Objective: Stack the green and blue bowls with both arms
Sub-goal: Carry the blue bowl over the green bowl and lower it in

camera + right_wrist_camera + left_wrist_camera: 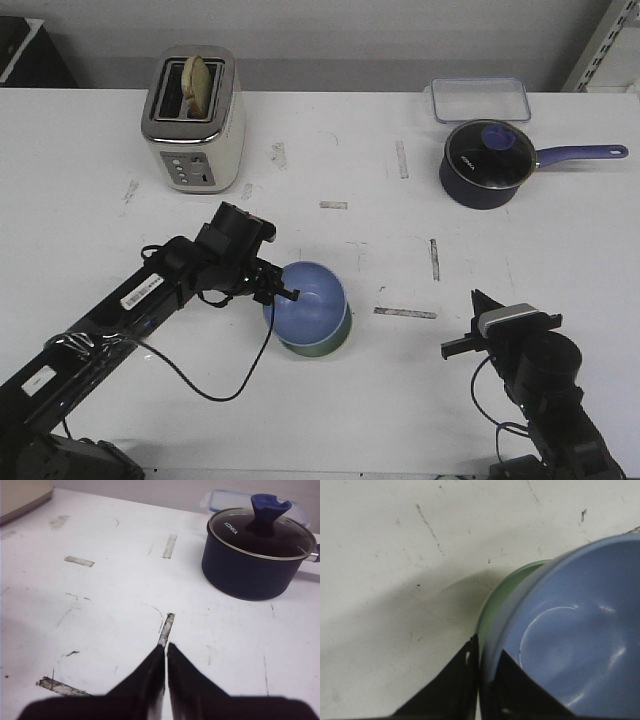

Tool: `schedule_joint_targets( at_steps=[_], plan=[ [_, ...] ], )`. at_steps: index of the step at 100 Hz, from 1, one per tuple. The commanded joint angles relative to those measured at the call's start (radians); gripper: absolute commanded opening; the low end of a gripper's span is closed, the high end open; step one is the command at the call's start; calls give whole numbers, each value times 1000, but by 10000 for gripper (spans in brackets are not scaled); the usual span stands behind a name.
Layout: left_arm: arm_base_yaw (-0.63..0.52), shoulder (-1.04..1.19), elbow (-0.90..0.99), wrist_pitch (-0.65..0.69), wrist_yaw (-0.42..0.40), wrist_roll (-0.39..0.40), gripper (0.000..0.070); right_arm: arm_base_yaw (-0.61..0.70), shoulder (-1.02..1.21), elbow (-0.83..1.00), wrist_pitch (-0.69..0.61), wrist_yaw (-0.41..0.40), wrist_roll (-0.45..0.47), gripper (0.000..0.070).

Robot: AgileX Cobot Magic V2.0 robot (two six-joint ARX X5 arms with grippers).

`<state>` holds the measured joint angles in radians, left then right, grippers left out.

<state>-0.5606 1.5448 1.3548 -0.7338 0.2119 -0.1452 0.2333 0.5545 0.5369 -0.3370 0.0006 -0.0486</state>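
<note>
Left jaws (479, 680) pinching rim of blue bowl (306, 303), one finger inside, one outside between the two rims. Blue bowl held just above green bowl (318, 346), tilted slightly; green showing only as a crescent at the near side in front view. Bowls near counter centre, just right of left arm (150, 290).

Right jaws (165, 680) pressed together, tips nearly touching, holding nothing, hovering over bare counter (90, 220). Right arm (535, 380) at near right, well apart from the bowls.

Counter: white, scuffed, with dark scratches and several worn strips of tape residue. Pale grey wall behind the far edge. Dark object at far left corner and a pale rack at far right, both cut off by the frame.

Count:
- bowls: 2 (1 blue, 1 green)
- arms: 2
- toaster (193, 120): 1, cream and chrome, far left, one slice of bread standing in a slot
- saucepan (487, 164): 1, dark blue, glass lid on, handle pointing right, far right
- clear container (480, 99): 1, rectangular, blue-rimmed, just behind saucepan
</note>
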Motion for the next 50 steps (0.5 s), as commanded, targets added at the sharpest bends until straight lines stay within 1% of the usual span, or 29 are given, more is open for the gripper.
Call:
schedule_joint_targets(
  at_steps=[1,21,42,46,50],
  plan=[
    [-12,29,16,22,2,5,0,1,4,6,11,0,-7,0],
    [-26,51,16,34,3,5,0,1,3,6,10,0,-7,0],
    [-30,51,16,2,3,5,5,1,3,6,9,0,-7,0],
    [-31,51,16,3,3,5,22,1,3,6,9,0,-7,0],
    [-31,51,16,5,3,3,81,1,4,6,9,0,-7,0]
  ],
)
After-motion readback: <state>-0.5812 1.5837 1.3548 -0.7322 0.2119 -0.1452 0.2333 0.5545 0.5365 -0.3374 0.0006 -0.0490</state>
